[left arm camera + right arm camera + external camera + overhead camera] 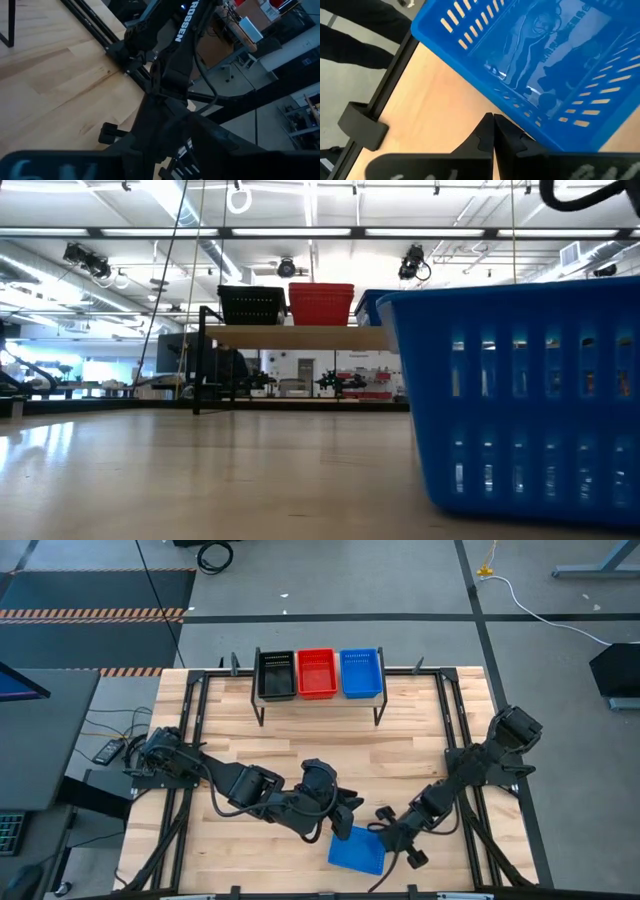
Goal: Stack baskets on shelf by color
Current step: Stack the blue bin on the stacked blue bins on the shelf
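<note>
The blue basket is lying on the counter near its front edge, between the two grippers. The right gripper is sitting just beside the basket's rim with its fingers clenched together on nothing. The left gripper is hovering beside the basket; its state I cannot tell. On the shelf, black, red and blue baskets are standing side by side.
</note>
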Tool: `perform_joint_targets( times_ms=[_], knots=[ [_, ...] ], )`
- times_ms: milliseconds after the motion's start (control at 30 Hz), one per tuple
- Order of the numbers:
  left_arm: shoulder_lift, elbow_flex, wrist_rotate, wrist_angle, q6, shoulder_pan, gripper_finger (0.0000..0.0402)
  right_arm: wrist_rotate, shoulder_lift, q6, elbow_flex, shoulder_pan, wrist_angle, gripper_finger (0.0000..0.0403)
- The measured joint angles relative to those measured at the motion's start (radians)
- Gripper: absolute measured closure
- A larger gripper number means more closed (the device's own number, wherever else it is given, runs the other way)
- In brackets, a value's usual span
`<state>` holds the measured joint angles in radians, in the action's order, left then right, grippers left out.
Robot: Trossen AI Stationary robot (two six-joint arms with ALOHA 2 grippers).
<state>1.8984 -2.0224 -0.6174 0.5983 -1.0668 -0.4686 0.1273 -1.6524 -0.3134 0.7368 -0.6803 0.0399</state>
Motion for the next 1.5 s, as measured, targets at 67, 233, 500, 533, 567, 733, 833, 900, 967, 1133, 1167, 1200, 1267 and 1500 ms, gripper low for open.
perform_joint_targets(
  times_ms=[67, 233, 500, 533, 567, 733, 833, 900, 967, 1133, 1167, 1200, 1267, 1500],
  knots=[
    [0.000, 0.000, 0.000, 0.000, 0.000, 0.000, 0.0285, 0.008, 0.000, 0.004, 0.000, 0.007, 0.000, 0.0400],
    [0.000, 0.000, 0.000, 0.000, -0.001, -0.002, 0.0285, 0.082, 0.000, 0.020, 0.000, 0.017, 0.000, 0.0393],
    [0.000, 0.000, 0.000, 0.000, 0.000, -0.003, 0.0285, 0.203, 0.067, -0.033, 0.000, 0.006, 0.000, 0.0308],
    [0.000, 0.000, 0.000, 0.000, 0.000, -0.003, 0.0285, 0.198, 0.087, -0.033, 0.000, 0.006, 0.001, 0.0295],
    [0.000, 0.000, 0.000, 0.000, 0.001, -0.003, 0.0285, 0.185, 0.109, -0.035, 0.000, 0.005, 0.001, 0.0282],
    [0.000, 0.000, 0.001, 0.003, 0.005, -0.002, 0.0285, 0.052, 0.235, -0.004, 0.000, 0.006, -0.010, 0.0230],
    [0.000, 0.000, 0.001, 0.003, 0.005, -0.002, 0.0285, -0.051, 0.273, 0.074, 0.002, 0.006, -0.013, 0.0212],
    [0.000, 0.000, 0.001, 0.003, 0.005, -0.002, 0.0285, -0.090, 0.264, 0.120, 0.002, 0.006, 0.000, 0.0207],
    [0.000, 0.000, 0.002, 0.003, 0.005, 0.001, 0.0285, -0.071, 0.234, 0.148, 0.002, 0.016, 0.018, 0.0205],
    [0.000, 0.000, 0.002, 0.003, 0.006, 0.000, 0.0285, -0.006, 0.159, 0.187, 0.001, 0.014, 0.017, 0.0205],
    [0.000, 0.000, 0.002, 0.004, 0.006, -0.003, 0.0285, -0.006, 0.147, 0.201, 0.001, 0.013, 0.009, 0.0205],
    [0.000, 0.000, 0.002, 0.004, 0.006, -0.006, 0.0285, -0.005, 0.135, 0.215, 0.001, 0.013, 0.001, 0.0205],
    [0.000, 0.000, 0.002, 0.004, 0.006, -0.008, 0.0285, -0.008, 0.107, 0.236, 0.001, 0.013, -0.001, 0.0205],
    [0.000, 0.000, 0.002, 0.005, 0.040, 0.001, 0.0285, -0.021, -0.008, 0.176, 0.000, 0.048, 0.003, 0.0230]
  ],
)
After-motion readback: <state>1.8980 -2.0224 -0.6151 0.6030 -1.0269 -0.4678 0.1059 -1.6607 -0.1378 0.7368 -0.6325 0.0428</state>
